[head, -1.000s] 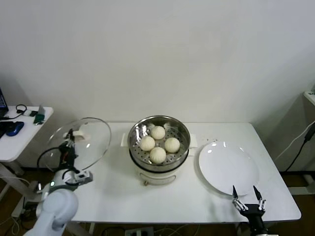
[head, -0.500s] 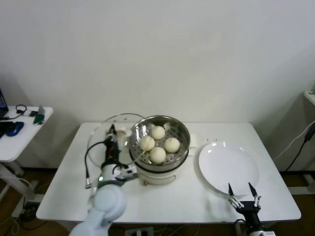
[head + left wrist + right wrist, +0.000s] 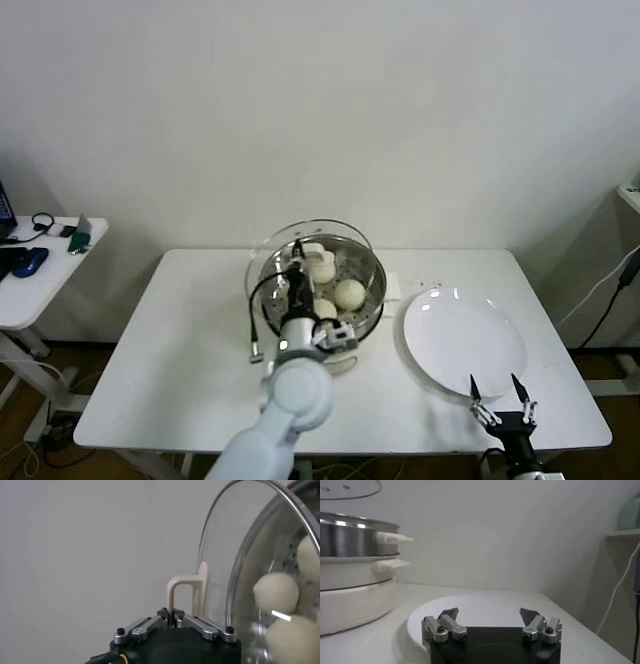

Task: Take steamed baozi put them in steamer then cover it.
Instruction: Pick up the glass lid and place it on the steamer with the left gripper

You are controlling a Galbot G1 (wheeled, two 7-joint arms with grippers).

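The steamer (image 3: 368, 297) stands mid-table on its cream pot base, with steamed baozi (image 3: 349, 293) inside; my arm and the cover hide some of them. My left gripper (image 3: 297, 264) is shut on the cover's cream handle (image 3: 311, 250) and holds the clear glass cover (image 3: 322, 230) tilted over the steamer's left side. In the left wrist view the fingers pinch the handle (image 3: 187, 589) at the left gripper (image 3: 171, 615), and baozi (image 3: 276, 591) show through the glass cover (image 3: 235, 555). My right gripper (image 3: 497, 391) waits open at the table's front right.
A flat white plate (image 3: 465, 340) lies right of the steamer, just beyond the right gripper (image 3: 490, 616). A small side table (image 3: 40, 270) with dark items stands at the far left. The steamer's side handles (image 3: 395, 538) stick out toward the plate (image 3: 485, 605).
My left arm has carried the cover from beyond the table's left edge rightward to above the steamer. The right gripper has hardly moved.
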